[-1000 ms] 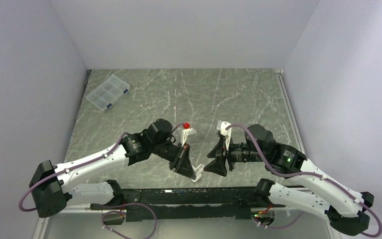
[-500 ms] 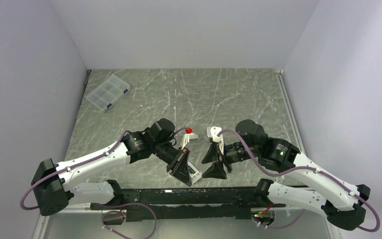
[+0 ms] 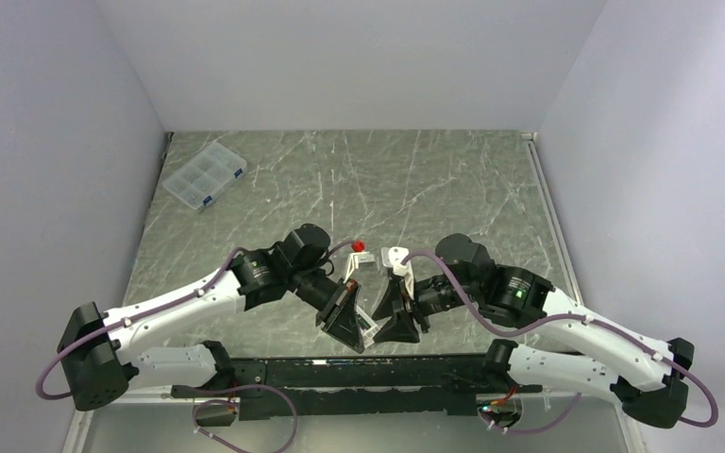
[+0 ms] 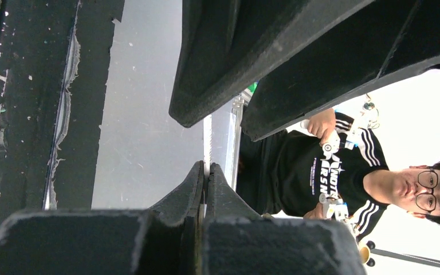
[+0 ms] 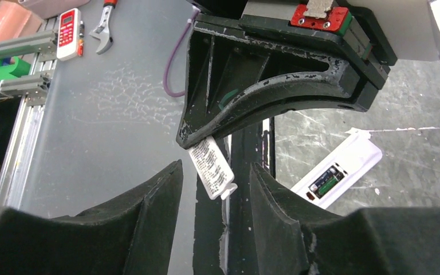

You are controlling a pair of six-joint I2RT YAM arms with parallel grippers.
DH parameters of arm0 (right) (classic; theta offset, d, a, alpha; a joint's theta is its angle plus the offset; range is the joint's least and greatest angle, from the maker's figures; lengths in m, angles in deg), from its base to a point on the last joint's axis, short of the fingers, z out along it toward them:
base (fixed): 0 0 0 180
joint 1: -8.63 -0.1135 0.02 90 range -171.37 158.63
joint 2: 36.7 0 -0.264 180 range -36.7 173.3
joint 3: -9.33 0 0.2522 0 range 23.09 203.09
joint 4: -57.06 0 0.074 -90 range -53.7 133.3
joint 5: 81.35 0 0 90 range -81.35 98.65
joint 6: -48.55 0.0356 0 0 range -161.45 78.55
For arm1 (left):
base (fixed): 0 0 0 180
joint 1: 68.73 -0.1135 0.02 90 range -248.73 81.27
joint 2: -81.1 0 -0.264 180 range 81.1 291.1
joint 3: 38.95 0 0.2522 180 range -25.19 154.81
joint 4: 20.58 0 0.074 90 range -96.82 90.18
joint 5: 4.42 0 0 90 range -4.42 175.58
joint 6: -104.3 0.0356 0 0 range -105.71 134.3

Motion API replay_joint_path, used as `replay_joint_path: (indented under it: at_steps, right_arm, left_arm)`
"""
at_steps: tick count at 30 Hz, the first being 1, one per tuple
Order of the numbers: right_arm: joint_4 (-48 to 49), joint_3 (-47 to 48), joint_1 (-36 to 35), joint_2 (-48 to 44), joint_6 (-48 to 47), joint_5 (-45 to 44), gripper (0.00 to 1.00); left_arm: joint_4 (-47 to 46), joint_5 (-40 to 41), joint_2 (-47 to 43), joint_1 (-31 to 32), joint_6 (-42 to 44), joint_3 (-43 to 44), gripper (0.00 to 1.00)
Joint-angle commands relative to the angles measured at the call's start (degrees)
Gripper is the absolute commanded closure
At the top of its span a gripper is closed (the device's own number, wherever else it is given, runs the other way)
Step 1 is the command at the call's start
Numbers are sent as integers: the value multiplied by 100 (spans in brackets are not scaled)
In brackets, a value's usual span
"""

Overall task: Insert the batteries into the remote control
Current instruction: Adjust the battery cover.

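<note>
In the right wrist view the white remote control (image 5: pixel 349 163) lies back up on the marble table. Two dark greenish batteries (image 5: pixel 327 184) sit side by side in its recess. My left gripper (image 3: pixel 345 319) is shut on the small white flat cover piece (image 5: pixel 211 166), printed side showing, and holds it above the table's near edge. In the left wrist view its fingers (image 4: pixel 197 183) press together on a thin white sliver. My right gripper (image 5: pixel 215 168) is open, one finger on each side of the cover, not touching it. In the top view the remote is hidden under the arms.
A clear compartment box with blue clips (image 3: pixel 205 176) stands at the back left. The black rail (image 3: pixel 359 368) runs along the near table edge below both grippers. A wrench (image 5: pixel 104 22) and a small red-and-white device (image 5: pixel 69 33) lie off the table.
My right gripper has moved left toward the left gripper, and its open fingers now flank the cover. The left gripper moved slightly and kept hold of the cover.
</note>
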Motion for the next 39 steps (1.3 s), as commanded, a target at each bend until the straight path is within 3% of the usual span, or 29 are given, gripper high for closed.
replay_joint_path:
  at_steps: [1, 10, 19, 26, 31, 36, 39]
  right_arm:
    - [459, -30, -116, 68, 145, 71, 52]
    - [387, 15, -309, 169, 147, -12, 67]
    - [258, 10, -353, 209, 122, -7, 76]
    - [235, -17, -353, 223, 130, -59, 73]
    - [213, -20, -356, 251, 112, -27, 81]
    - [176, 8, -366, 312, 77, 13, 96]
    - [176, 1, -360, 324, 68, 25, 100]
  left_arm:
    - [-184, -164, -173, 15, 28, 95, 100]
    - [-136, -142, -198, 15, 76, 113, 100]
    - [13, -111, -232, 17, 198, 179, 100]
    - [90, -103, -268, 15, 293, 225, 100]
    - [116, -103, -278, 16, 334, 228, 100]
    - [238, -49, -274, 15, 448, 269, 100]
    - [316, 33, -269, 15, 499, 295, 94]
